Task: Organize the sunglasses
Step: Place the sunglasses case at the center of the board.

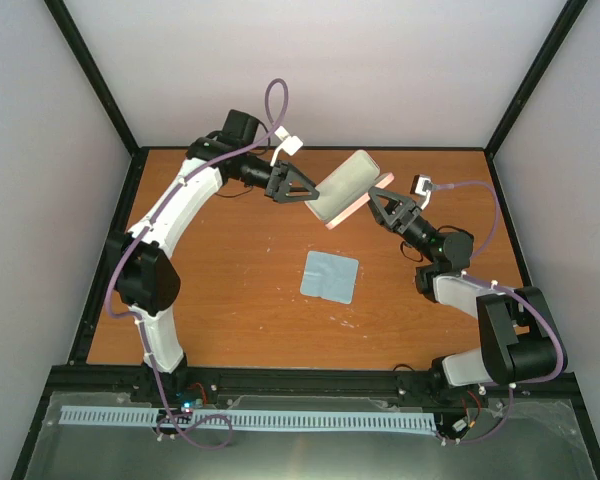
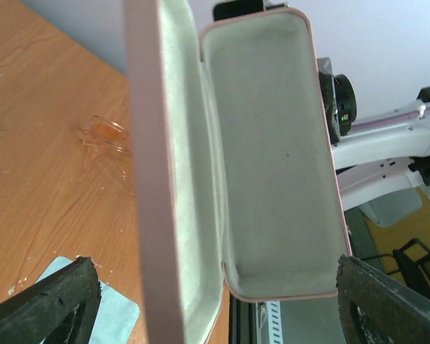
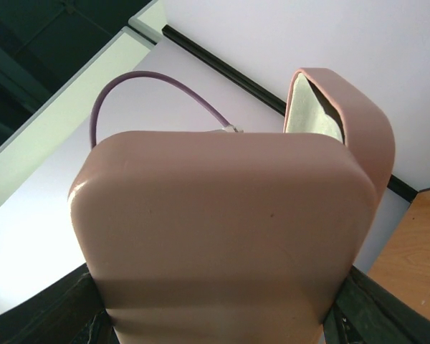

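Observation:
The pink case hangs in the air over the back middle of the table, open, with its pale lining showing in the left wrist view. My right gripper is shut on the case's pink shell, a finger at each side. My left gripper is open at the case's other end, its fingers spread wide around the open halves. The orange-pink sunglasses lie on the wood beyond the case. I cannot make them out in the top view.
The light blue cloth lies flat on the wooden table in the middle; a corner also shows in the left wrist view. Black frame posts and white walls close in the back and sides.

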Available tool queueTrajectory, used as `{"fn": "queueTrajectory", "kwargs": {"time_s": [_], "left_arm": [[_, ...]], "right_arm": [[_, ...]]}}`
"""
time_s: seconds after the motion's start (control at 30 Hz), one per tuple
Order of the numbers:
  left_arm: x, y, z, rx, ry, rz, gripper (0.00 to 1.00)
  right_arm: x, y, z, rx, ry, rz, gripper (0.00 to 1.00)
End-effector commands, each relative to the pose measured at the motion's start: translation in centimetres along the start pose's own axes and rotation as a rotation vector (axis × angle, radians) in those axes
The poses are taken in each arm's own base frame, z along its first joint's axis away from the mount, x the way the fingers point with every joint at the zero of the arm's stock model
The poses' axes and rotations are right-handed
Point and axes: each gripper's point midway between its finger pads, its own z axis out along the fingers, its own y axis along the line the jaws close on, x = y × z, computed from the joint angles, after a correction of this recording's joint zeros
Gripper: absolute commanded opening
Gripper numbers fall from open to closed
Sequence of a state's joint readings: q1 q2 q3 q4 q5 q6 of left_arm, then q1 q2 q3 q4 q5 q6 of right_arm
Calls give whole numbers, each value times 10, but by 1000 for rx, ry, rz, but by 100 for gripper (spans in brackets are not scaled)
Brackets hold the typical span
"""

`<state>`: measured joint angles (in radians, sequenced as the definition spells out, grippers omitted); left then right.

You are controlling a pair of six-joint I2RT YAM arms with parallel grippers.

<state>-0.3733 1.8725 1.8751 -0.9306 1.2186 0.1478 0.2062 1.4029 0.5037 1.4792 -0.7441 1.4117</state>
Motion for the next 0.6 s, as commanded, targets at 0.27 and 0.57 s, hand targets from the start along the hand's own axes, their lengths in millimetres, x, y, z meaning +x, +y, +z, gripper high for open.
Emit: {"fn": "queueTrajectory", "kwargs": {"time_s": [0.27,0.57], "left_arm": [[-1,9,13,-43,31,41,68],[6,10,19,-14,44,19,50]], "right_arm": [[-4,50,0,-170,-18,-131,3],[-5,51,0,-173,-19,-131,3]]}}
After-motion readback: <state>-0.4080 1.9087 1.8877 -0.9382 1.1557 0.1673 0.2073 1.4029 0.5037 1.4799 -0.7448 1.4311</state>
